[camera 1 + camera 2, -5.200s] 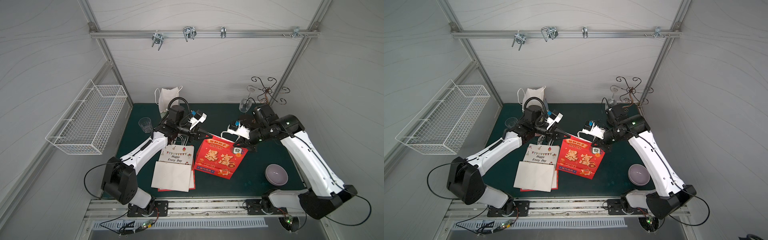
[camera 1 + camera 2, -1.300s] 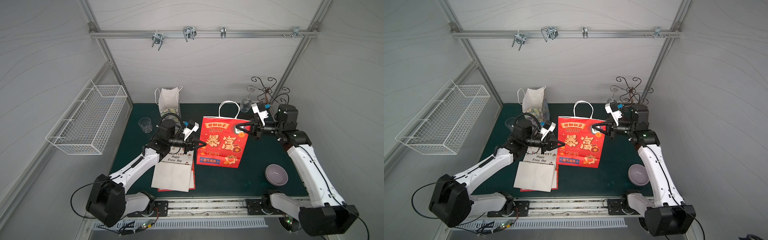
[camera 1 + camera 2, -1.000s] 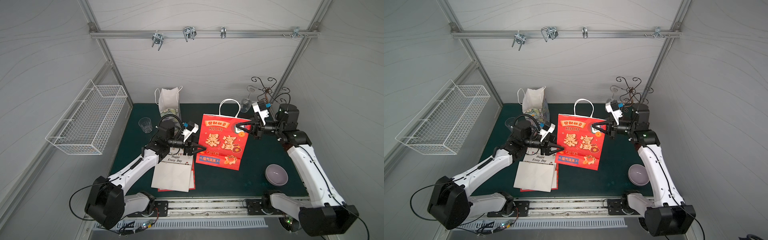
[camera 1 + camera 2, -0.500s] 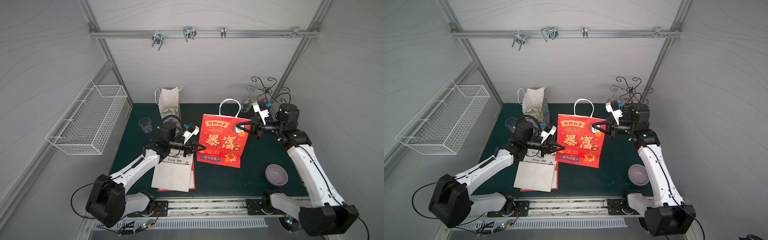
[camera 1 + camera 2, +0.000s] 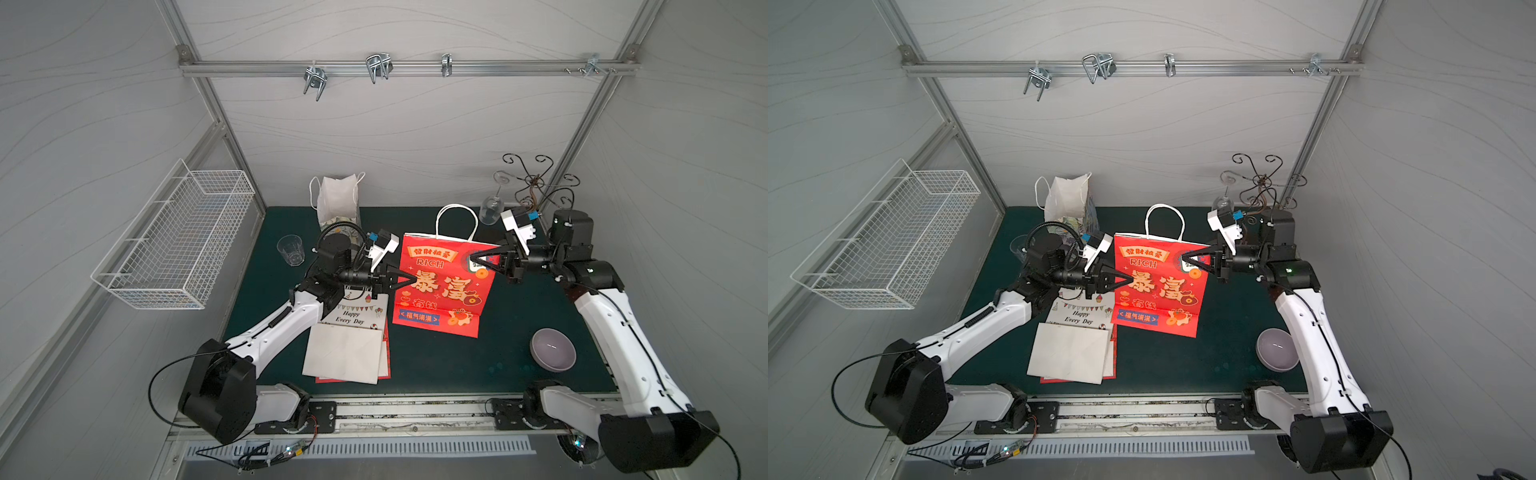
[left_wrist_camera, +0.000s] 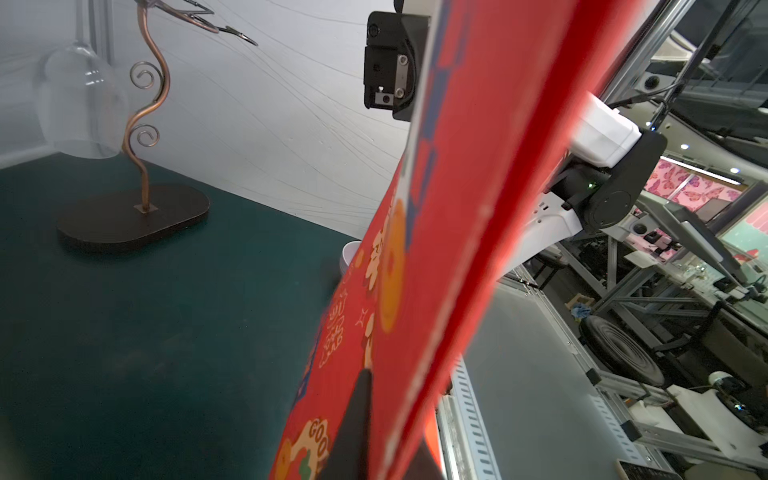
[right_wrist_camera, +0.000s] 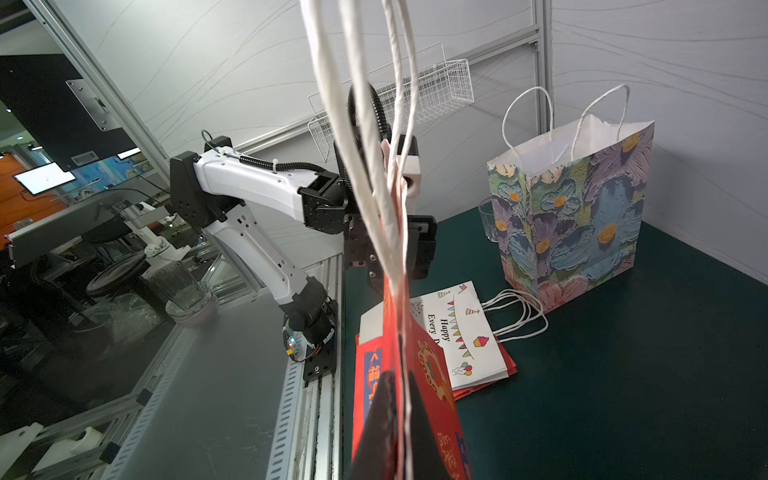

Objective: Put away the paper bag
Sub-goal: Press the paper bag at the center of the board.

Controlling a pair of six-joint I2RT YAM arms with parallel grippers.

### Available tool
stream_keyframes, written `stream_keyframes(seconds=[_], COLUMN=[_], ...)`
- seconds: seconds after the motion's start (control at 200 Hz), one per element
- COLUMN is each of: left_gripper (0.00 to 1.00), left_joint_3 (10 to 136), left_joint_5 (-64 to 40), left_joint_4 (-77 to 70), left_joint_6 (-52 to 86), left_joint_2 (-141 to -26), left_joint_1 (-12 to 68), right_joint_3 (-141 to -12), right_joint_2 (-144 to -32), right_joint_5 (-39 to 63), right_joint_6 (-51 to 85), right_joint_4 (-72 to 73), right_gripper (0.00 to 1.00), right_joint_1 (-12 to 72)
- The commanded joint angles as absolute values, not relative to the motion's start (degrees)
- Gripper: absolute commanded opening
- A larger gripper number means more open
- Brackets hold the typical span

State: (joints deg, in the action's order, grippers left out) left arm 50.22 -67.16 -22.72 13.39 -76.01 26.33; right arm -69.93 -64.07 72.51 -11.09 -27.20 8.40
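Observation:
The red paper bag (image 5: 440,291) (image 5: 1158,291), folded flat, is held upright above the green mat with its white handles (image 5: 456,220) pointing up. In both top views my left gripper (image 5: 413,279) (image 5: 1131,279) is shut on the bag's left edge at mid height. My right gripper (image 5: 476,261) (image 5: 1185,258) is shut on its upper right edge. In the left wrist view the red bag (image 6: 436,208) runs between the dark fingers of the left gripper (image 6: 386,415). In the right wrist view the right gripper (image 7: 397,382) pinches the bag (image 7: 432,365), and the handles (image 7: 365,124) hang across the view.
A stack of flat bags (image 5: 345,349) lies front left of the red bag. A floral bag (image 5: 337,203) stands at the back, with a clear cup (image 5: 291,249) near it. A wire basket (image 5: 178,241) hangs on the left wall. A purple bowl (image 5: 552,349) and a glass stand (image 5: 536,187) are on the right.
The bag went from hanging tilted between my grippers to being held upright. Within the last second my left gripper shut on its left edge. The right gripper kept its hold.

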Motion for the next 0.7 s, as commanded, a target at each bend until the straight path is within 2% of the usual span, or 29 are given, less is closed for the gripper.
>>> stream_keyframes(seconds=[0.0,0.07,0.1,0.125,0.15,0.21,0.27,0.335,0.415,0.455,0.55,0.685,0.695], left_gripper=[0.0,0.0,0.0,0.0,0.0,0.0,0.0,0.0,0.0,0.0,0.0,0.0,0.0], left_joint_3=[51.61,51.06,51.03,50.98,50.98,50.85,50.82,50.97,51.41,51.51,51.58,51.59,51.59], left_joint_5=[-69.23,-68.94,-68.79,-68.72,-68.73,-68.56,-68.31,-68.35,-68.36,-68.29,-68.03,-67.44,-67.49], left_joint_4=[-28.29,-29.82,-30.05,-30.22,-30.38,-31.34,-32.78,-34.37,-34.67,-34.73,-36.43,-38.87,-38.9], left_joint_6=[15.74,16.8,17.08,17.27,17.53,18.3,19.5,21.01,21.79,22.08,23.62,26.46,26.59], left_joint_2=[-76.34,-75.74,-75.51,-75.36,-75.18,-74.77,-74.45,-74.28,-74.37,-74.44,-74.73,-74.81,-74.75], left_joint_1=[26.59,26.57,26.62,26.56,26.54,26.35,26.28,26.2,26.2,26.27,26.27,26.11,26.06], right_joint_3=[-71.61,-71.51,-71.38,-71.08,-70.6,-68.97,-66.9,-65.23,-64.25,-64.31,-65.0,-65.57,-65.57], right_joint_2=[-64.17,-64.0,-63.82,-63.53,-63.19,-62.06,-61.13,-60.99,-60.91,-60.91,-61.06,-60.79,-60.75], right_joint_5=[73.65,74.16,74.25,74.29,74.18,74.27,74.37,75.38,77.08,77.46,77.69,77.98,77.83], right_joint_6=[-13.1,-12.97,-12.5,-12.01,-11.29,-10.77,-10.99,-10.15,-7.19,-7.17,-8.84,-12.13,-12.37], right_joint_4=[-29.38,-29.47,-29.25,-28.9,-28.44,-27.62,-27.38,-26.79,-24.61,-24.46,-25.58,-28.06,-28.28], right_gripper=[0.0,0.01,0.15,0.31,0.41,0.54,0.58,0.55,0.43,0.33,0.0,0.0,0.05], right_joint_1=[8.66,8.3,7.97,7.7,7.32,6.86,6.74,6.73,6.96,7.14,7.21,7.01,7.03])
